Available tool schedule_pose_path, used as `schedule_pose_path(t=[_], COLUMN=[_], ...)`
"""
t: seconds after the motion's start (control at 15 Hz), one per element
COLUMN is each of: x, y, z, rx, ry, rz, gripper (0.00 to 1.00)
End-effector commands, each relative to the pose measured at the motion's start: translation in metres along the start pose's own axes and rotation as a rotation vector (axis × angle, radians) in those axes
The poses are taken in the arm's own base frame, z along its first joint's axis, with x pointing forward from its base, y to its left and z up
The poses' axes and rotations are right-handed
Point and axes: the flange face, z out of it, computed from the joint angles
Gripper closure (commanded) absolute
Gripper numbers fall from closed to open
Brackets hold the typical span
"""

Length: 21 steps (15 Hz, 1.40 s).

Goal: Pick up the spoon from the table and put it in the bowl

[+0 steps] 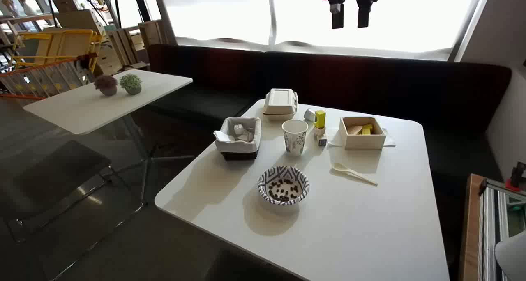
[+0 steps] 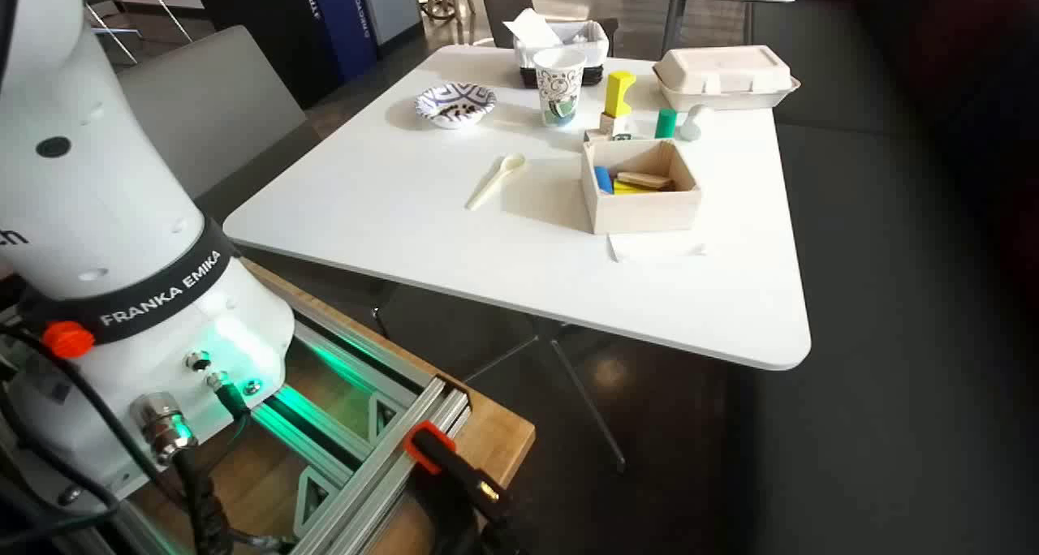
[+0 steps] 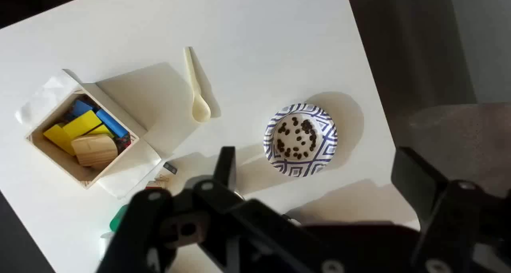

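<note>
Wrist view: the gripper [image 3: 317, 167], spread wide, partly hides a green block [image 3: 117, 218]. The bowl [image 3: 328, 143] holds dark bits [image 3: 307, 125] too small to name, the wooden box [image 3: 119, 115] coloured blocks [image 3: 82, 124]; between, the spoon [image 3: 195, 83] lies on the table [image 3: 259, 45].

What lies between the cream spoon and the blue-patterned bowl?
Bare white tabletop, partly shadowed, lies between the cream spoon and the blue-patterned bowl; the wrist view shows the stretch.
</note>
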Motion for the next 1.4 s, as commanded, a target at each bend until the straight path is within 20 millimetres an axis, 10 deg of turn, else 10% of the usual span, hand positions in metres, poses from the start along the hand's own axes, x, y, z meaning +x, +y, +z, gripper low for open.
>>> schedule_pose_path(t=[0.0,0.67,1.33], x=[0.0,0.016,0.061], y=[0.0,0.009,0.103], z=[-0.001,0.013,0.169], rx=[0.0,0.004,0.057], ry=[-0.001,0.044,0.085], rz=[0.0,-0.024,-0.072], gripper=[0.0,0.0,0.0])
